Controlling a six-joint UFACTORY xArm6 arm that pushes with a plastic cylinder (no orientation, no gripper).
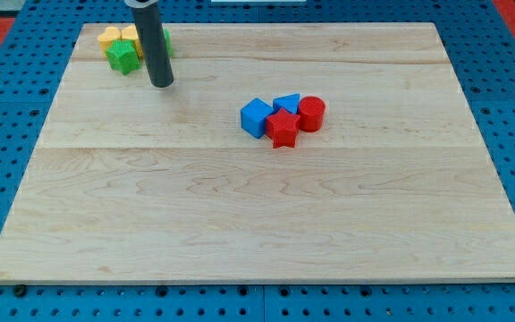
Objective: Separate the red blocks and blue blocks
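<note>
A blue cube (256, 117), a blue triangular block (287, 103), a red star-shaped block (282, 129) and a red cylinder (311, 114) sit tightly together near the board's middle, slightly toward the view's top. The blue cube is at the cluster's left, the red cylinder at its right, the red star at its bottom. My tip (161, 84) rests on the board well to the left of this cluster, toward the view's top left, touching none of these blocks.
A green star-shaped block (122, 56), a yellow block (109, 38), another yellow block (130, 34) and a green block (165, 41) partly hidden behind the rod sit at the top-left corner of the wooden board (257, 215). Blue pegboard surrounds the board.
</note>
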